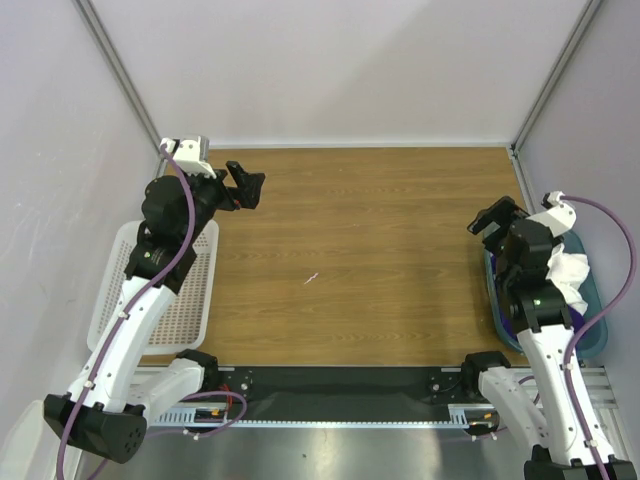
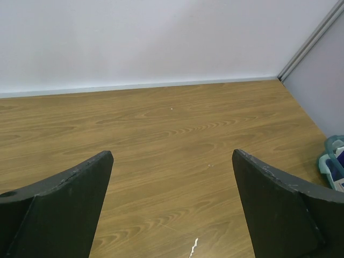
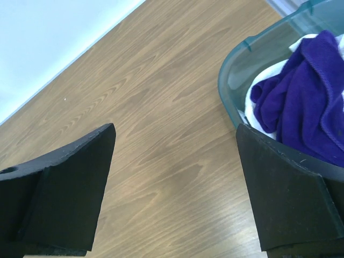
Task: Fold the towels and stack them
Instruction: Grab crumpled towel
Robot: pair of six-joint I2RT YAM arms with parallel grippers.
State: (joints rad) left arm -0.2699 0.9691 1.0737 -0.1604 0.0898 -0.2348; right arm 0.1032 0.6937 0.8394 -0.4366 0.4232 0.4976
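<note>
The towels lie bunched in a teal bin at the table's right edge. A deep-purple towel sits on top of a white towel in the right wrist view; from above the white towel shows beside the right arm. My right gripper hovers open over bare wood just left of the bin's rim, nothing between its fingers. At the far left of the table my left gripper stands open and holds nothing; its wrist view shows only wood between the fingers.
A white perforated basket sits at the left edge, partly under the left arm. A small white scrap lies mid-table. Grey walls close off the back and both sides. The teal bin peeks in at the right of the left wrist view.
</note>
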